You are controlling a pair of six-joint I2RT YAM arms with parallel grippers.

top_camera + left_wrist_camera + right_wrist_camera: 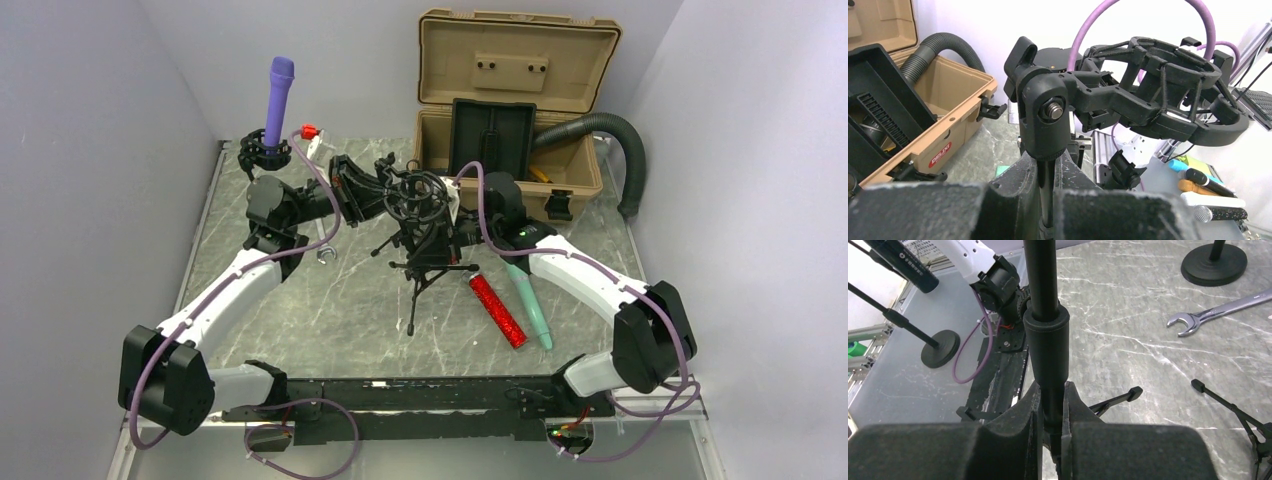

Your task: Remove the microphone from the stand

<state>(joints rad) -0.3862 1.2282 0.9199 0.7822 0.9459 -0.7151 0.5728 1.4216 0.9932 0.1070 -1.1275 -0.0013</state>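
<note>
Our left gripper and right gripper both pinched the tripod stand by its pole. The ring holder above the left one looked empty. The purple microphone stood further off, in the other stand. A hard tug might tip ours.

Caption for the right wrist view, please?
Right gripper clamped on the stand pole near its tripod legs; wrench on table beyond.
</note>
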